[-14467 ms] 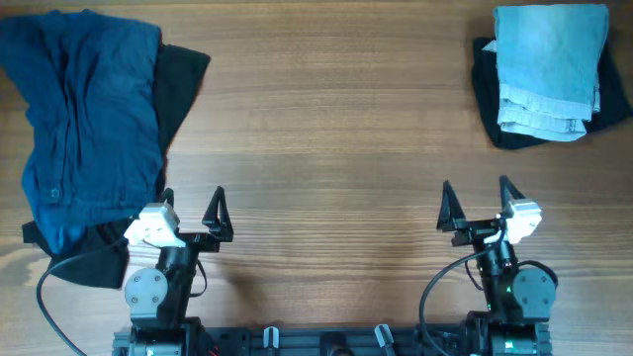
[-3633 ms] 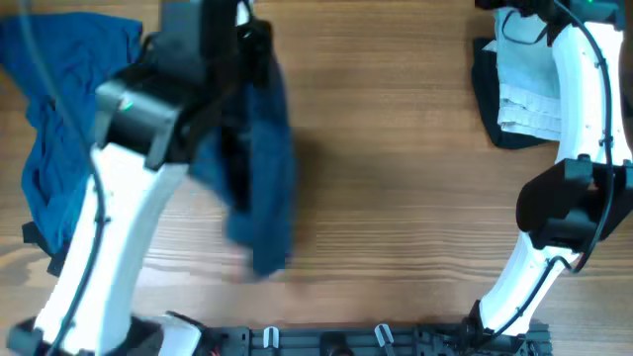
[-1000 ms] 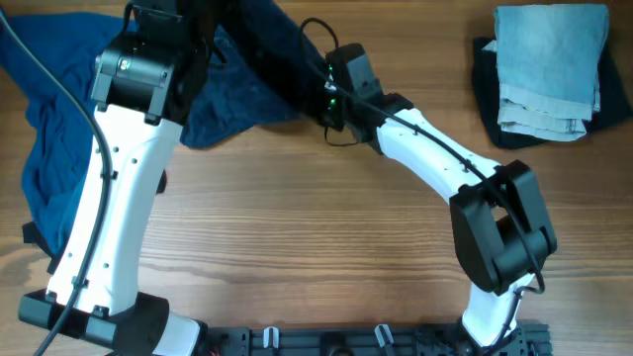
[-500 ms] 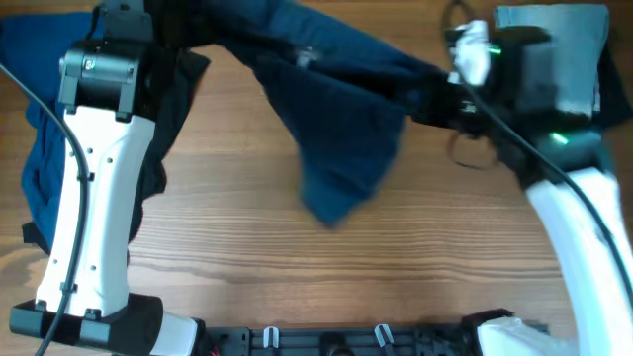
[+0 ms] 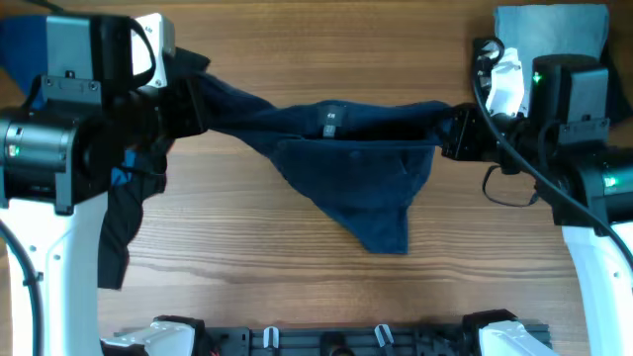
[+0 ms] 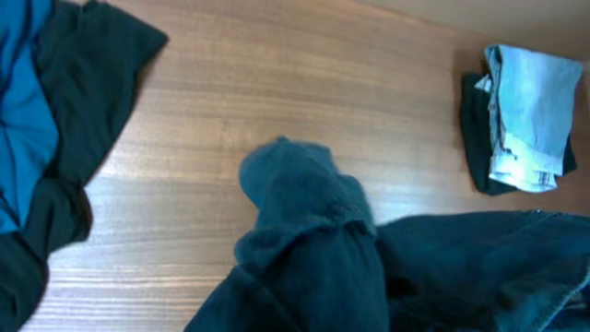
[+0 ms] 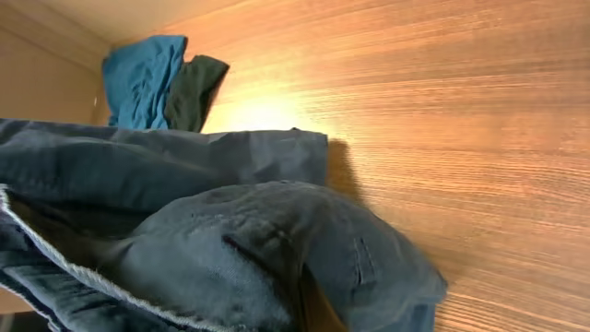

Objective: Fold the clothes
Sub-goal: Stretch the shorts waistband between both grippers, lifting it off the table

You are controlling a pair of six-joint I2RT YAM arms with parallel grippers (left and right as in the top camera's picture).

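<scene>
The dark navy denim shorts (image 5: pixel 358 168) hang stretched by the waistband between my two grippers above the middle of the table, legs drooping toward the front edge. My left gripper (image 5: pixel 198 107) is shut on the left end of the waistband and my right gripper (image 5: pixel 457 133) on the right end. In both wrist views the navy cloth (image 6: pixel 313 263) (image 7: pixel 230 244) bunches over the fingers and hides them.
A bright blue piece (image 6: pixel 18 138) and a black piece (image 6: pixel 88 88) lie heaped at the table's left. A folded pale denim piece (image 5: pixel 554 25) rests on a black one (image 6: pixel 475 138) at the back right. Bare wood (image 5: pixel 326 297) lies under and in front of the shorts.
Both arms have drawn apart and come toward the front. The shorts, loosely draped half a second ago, are now pulled taut and level between the grippers.
</scene>
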